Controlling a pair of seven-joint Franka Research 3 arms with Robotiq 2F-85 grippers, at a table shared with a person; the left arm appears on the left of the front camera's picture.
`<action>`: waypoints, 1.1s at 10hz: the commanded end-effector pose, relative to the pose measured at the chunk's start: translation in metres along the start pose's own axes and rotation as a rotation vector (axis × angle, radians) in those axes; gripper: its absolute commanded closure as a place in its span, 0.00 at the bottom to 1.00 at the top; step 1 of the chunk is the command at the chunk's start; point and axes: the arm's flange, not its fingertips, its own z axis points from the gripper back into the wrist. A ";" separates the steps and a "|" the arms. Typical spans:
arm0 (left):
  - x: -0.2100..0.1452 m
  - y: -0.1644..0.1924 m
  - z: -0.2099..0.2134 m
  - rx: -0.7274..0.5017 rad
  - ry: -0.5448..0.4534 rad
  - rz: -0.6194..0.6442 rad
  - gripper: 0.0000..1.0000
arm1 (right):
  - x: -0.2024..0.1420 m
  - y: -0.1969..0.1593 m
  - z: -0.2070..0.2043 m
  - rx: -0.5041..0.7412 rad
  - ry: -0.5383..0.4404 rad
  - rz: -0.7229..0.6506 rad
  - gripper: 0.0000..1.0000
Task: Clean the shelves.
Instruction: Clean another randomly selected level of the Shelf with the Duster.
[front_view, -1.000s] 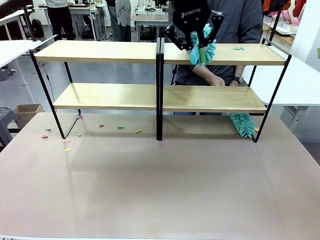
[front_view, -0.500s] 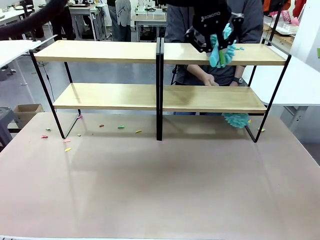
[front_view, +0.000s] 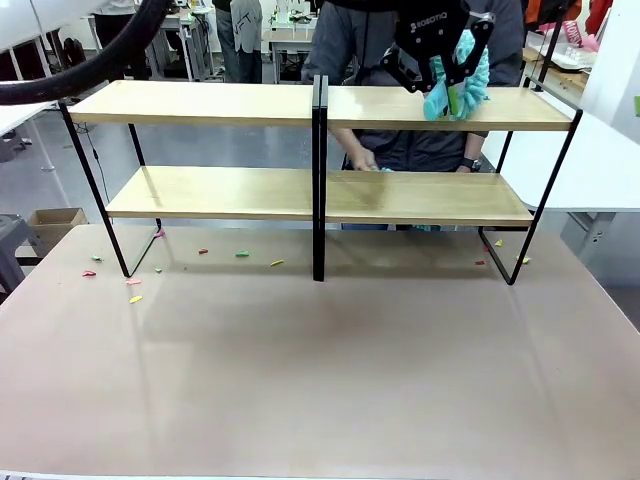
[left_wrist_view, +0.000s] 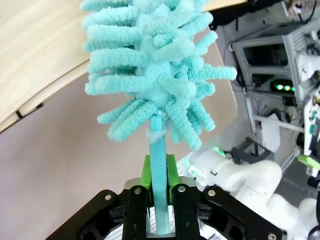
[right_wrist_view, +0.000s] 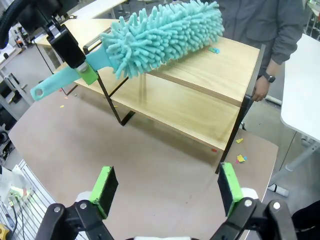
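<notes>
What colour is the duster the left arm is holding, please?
The duster is turquoise, head and handle alike; clearest in the left wrist view.

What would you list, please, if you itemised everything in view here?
shelves: one, light-wood boards in a black frame, on the table's far half
duster: one, teal, fluffy, above the upper right board
scraps: several, pink, yellow, green, orange, on the table near the rack's left foot
teal scrap: one, on the upper right board
table: one, pinkish-brown
cardboard box: one, brown, floor at left
person: one, grey top, behind the shelves
hand: at the lower board's far edge
left gripper: black, green pads, shut on the duster's handle
right gripper: open, empty
</notes>
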 end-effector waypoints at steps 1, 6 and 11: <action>0.026 0.001 0.015 -0.008 0.072 -0.036 0.88 | 0.000 0.000 -0.001 0.004 -0.003 -0.001 0.00; 0.034 0.012 0.015 -0.082 0.156 -0.128 0.88 | 0.000 0.000 -0.001 0.004 -0.003 -0.001 0.00; 0.031 0.023 0.043 -0.446 0.349 -0.476 0.88 | 0.000 0.000 -0.001 0.004 -0.003 -0.001 0.00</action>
